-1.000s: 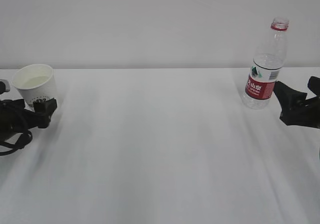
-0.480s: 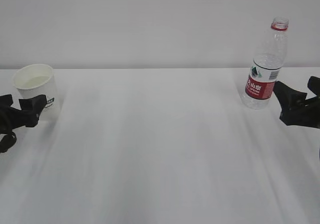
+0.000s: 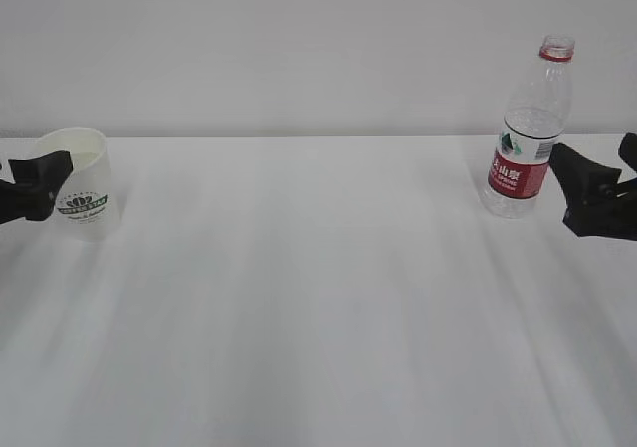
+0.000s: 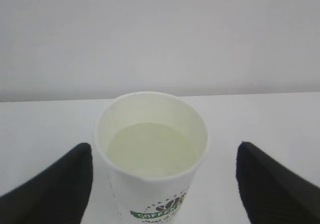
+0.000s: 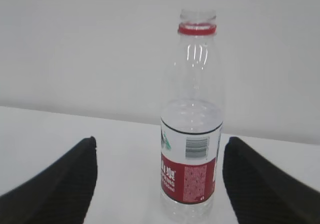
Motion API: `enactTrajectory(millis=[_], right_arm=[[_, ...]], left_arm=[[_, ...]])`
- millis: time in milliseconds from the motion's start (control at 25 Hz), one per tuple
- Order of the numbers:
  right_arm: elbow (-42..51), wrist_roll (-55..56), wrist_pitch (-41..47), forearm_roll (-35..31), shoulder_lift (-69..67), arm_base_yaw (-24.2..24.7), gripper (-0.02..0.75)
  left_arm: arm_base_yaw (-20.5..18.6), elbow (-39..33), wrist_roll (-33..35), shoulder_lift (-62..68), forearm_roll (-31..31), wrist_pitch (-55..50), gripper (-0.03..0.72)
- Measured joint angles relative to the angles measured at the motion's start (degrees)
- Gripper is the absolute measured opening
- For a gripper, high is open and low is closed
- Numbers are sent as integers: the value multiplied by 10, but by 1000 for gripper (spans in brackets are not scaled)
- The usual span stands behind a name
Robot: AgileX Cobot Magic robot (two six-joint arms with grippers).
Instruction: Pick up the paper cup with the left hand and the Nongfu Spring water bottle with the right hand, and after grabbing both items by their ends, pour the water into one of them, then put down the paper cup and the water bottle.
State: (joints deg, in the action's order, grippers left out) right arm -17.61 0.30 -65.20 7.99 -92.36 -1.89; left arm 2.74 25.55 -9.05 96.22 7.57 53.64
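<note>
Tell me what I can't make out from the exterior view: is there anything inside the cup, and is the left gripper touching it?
Observer: The left wrist view looks down into the cup. A pale pool of water lies inside, well below the rim.
Operator: And the gripper?
Observer: The left gripper is open. Its fingers stand on either side of the cup, with white table showing in both gaps, so there is no contact.
Operator: Same for the bottle?
Observer: Yes. In the right wrist view the bottle stands upright, uncapped, between the wide-open fingers of the right gripper, which don't touch it.
</note>
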Motion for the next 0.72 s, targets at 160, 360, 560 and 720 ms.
enactTrajectory(millis=[160, 360, 560, 720], right_arm=[[0, 0, 25, 0, 35, 0, 587], [1, 1, 66, 0, 82, 0, 587], [2, 1, 124, 0, 143, 0, 587], [4, 1, 157, 2, 182, 0, 587]], left_arm=[[0, -1, 0, -32, 0, -22, 652], [0, -2, 0, -69, 0, -64, 643], [0, -2, 0, -124, 1, -97, 634], [0, -3, 0, -176, 1, -131, 631]])
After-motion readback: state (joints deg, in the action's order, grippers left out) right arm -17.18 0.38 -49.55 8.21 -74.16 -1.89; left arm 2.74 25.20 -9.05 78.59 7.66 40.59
